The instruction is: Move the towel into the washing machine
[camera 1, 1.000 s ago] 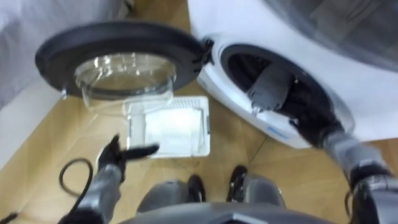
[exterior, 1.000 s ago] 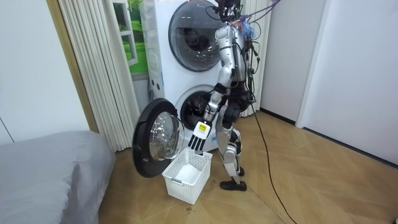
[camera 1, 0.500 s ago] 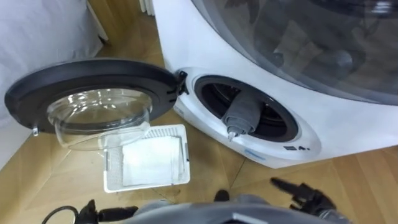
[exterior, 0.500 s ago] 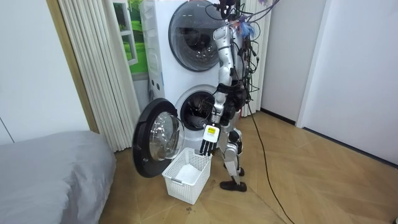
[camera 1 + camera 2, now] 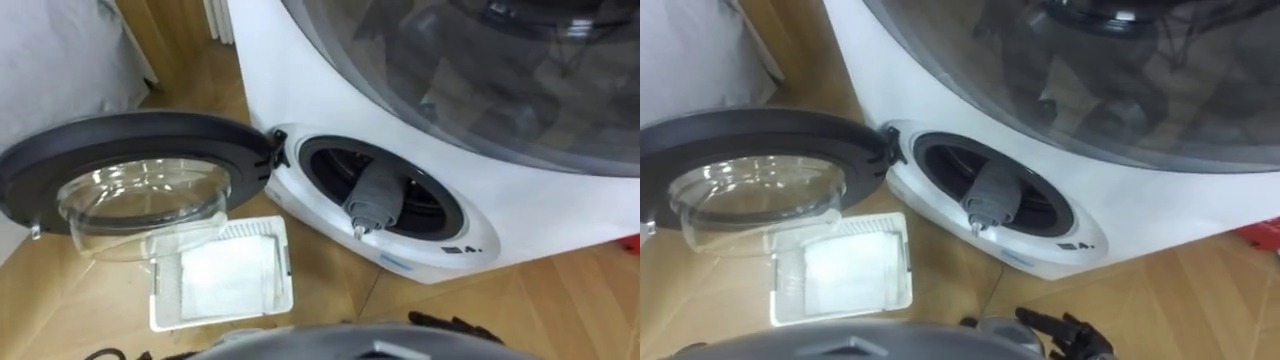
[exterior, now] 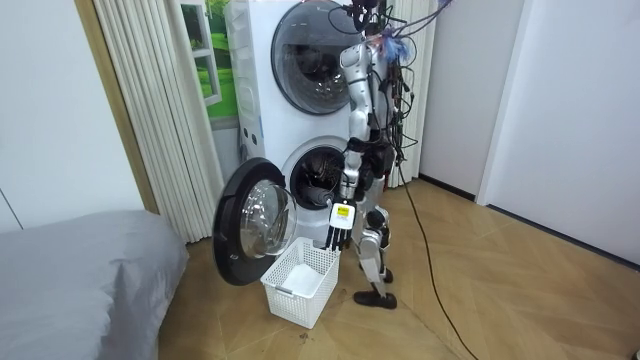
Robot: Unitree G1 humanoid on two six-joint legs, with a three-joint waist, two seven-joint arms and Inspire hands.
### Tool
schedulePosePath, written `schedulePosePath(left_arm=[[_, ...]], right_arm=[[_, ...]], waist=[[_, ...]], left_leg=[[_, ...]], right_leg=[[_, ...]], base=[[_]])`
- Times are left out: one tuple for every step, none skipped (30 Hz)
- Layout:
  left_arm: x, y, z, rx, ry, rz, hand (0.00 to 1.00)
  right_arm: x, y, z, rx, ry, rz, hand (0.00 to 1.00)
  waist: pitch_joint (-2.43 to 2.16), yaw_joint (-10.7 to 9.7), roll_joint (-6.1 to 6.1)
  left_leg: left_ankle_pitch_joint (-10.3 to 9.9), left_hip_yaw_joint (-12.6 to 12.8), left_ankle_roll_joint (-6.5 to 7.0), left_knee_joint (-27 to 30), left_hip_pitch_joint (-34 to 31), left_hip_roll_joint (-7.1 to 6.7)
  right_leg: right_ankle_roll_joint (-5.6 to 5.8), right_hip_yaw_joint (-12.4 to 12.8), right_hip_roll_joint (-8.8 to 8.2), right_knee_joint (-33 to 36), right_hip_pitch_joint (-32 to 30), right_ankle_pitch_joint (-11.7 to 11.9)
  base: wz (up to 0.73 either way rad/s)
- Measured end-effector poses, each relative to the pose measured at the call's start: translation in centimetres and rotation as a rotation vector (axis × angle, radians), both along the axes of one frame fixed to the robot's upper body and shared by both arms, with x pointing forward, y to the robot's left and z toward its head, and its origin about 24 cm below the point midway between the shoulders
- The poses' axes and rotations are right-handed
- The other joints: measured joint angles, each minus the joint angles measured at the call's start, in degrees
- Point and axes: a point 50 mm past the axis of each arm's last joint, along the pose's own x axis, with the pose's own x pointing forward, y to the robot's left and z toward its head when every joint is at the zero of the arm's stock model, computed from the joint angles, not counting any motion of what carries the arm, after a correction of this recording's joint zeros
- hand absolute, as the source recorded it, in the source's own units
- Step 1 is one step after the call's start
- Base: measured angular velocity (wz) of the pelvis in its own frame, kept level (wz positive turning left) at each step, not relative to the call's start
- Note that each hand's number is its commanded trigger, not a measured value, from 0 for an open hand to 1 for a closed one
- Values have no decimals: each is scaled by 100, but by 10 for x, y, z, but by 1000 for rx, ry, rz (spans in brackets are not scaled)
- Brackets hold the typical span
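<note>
One grey towel hangs in the round opening of the washing machine, over its lower rim, in the left eye view. The door is open above a white basket on the floor.

Right eye view: the right hand is at the bottom edge, fingers apart, holding nothing.

Room view: the left hand hangs above the basket, fingers straight.

Posture: upright on 2 legs, torso straight, as seen in the room view. The left arm hangs down at the side nearer that camera. The left hand sits at thigh level, its back toward the camera, fingers straight and pointing down, holding nothing. The right arm is low at the eye views' lower right edge. The right hand has fingers extended and slightly spread, pointing toward the robot's left, empty.
</note>
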Motion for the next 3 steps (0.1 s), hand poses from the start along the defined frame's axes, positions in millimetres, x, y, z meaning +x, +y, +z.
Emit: schedulePosePath(left_arm=[[0, 0, 0, 2, 3, 0, 0], [-1, 0, 0, 0, 12, 2, 0], [-2, 0, 0, -1, 18, -1, 0]], right_arm=[[-1, 0, 0, 2, 4, -3, 0], [-1, 0, 0, 2, 5, -4, 0], [-1, 0, 0, 1, 5, -1, 0]], waist=[[2, -2, -7], [1, -7, -3], [-1, -3, 3]], left_leg=[[-1, 0, -2, -1, 19, 4], [-1, -1, -2, -1, 38, 6], [-1, -14, -2, -1, 39, 9]], right_leg=[[0, 8, 6, -8, 15, 0], [0, 47, 15, -9, 22, 0], [0, 55, 20, -9, 22, 0]], base=[[-9], [-12], [-9]])
